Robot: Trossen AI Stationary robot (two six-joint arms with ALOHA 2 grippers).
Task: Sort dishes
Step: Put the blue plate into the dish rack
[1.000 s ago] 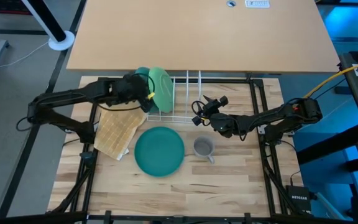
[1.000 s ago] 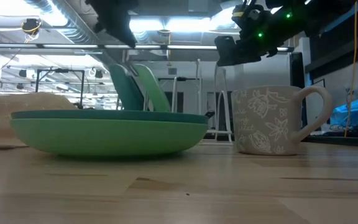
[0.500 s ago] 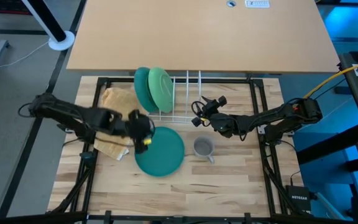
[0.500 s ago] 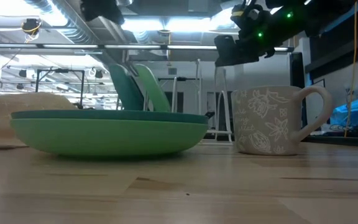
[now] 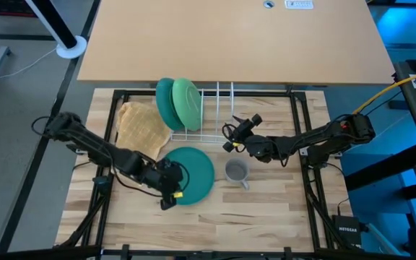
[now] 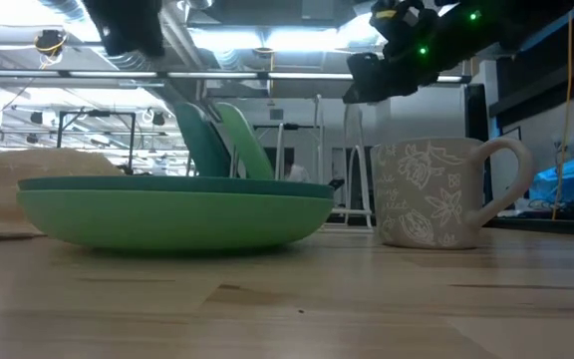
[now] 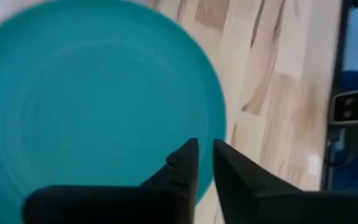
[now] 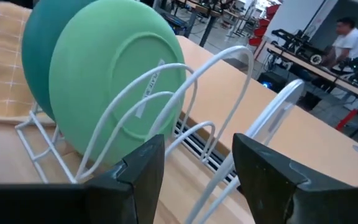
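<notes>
We see the left gripper (image 5: 170,196) well above the near-left edge of the flat teal plate (image 5: 188,173), which lies on the table (image 5: 266,209) in front of the rack (image 5: 206,115). In the left wrist view its fingers (image 7: 185,163) stand close together with only a thin gap between them, over the plate's rim; nothing sits between them. The tips do not touch the rim.

In the low view the teal plate rests on top of a lighter green plate (image 6: 172,219); the two are stacked, flat on the wood.

The mug (image 5: 236,172) stands upright just right of the stack, handle toward the table's near edge in the high view. It is grey with a pale flower pattern (image 6: 429,204).

Two plates stand on edge at the left end of the rack: a dark teal one (image 5: 165,102) outermost and a light green one (image 5: 187,105) beside it, touching or nearly so. In the right wrist view the light green plate (image 8: 123,81) shows its underside, leaning between the wires.

The right gripper (image 5: 231,134) hangs above the table just right of the rack, behind the mug. Its fingers (image 8: 143,165) stand wide apart and hold nothing.

The tan cloth (image 5: 140,128) lies left of the rack, behind the left arm.

A person (image 8: 347,37) sits far off in the room, seen in the right wrist view.
</notes>
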